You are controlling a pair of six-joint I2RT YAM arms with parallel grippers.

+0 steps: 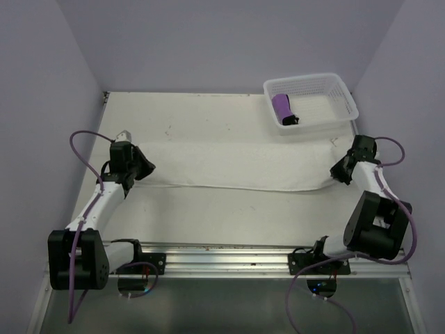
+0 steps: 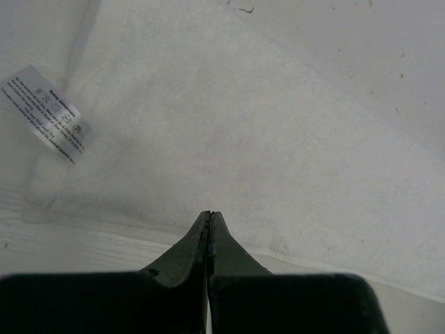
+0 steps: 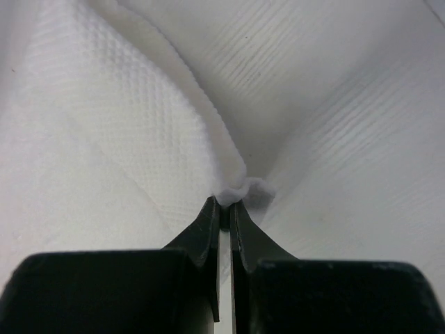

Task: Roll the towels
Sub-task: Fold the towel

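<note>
White towel (image 1: pixel 229 167), seemingly limp and light, lies stretched between both claws: right claw (image 3: pixel 224 203) clamps a puckered edge fold, left claw (image 2: pixel 210 214) sits closed over the opposite edge, probably the best hold.

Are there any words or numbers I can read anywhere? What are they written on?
Tag sewn on the white towel: lines of tiny print and a row of little wash symbols, all too small and blurred to read.
Purple towel and basket: no writing shows.
No other words, numbers or signs can be seen.
</note>
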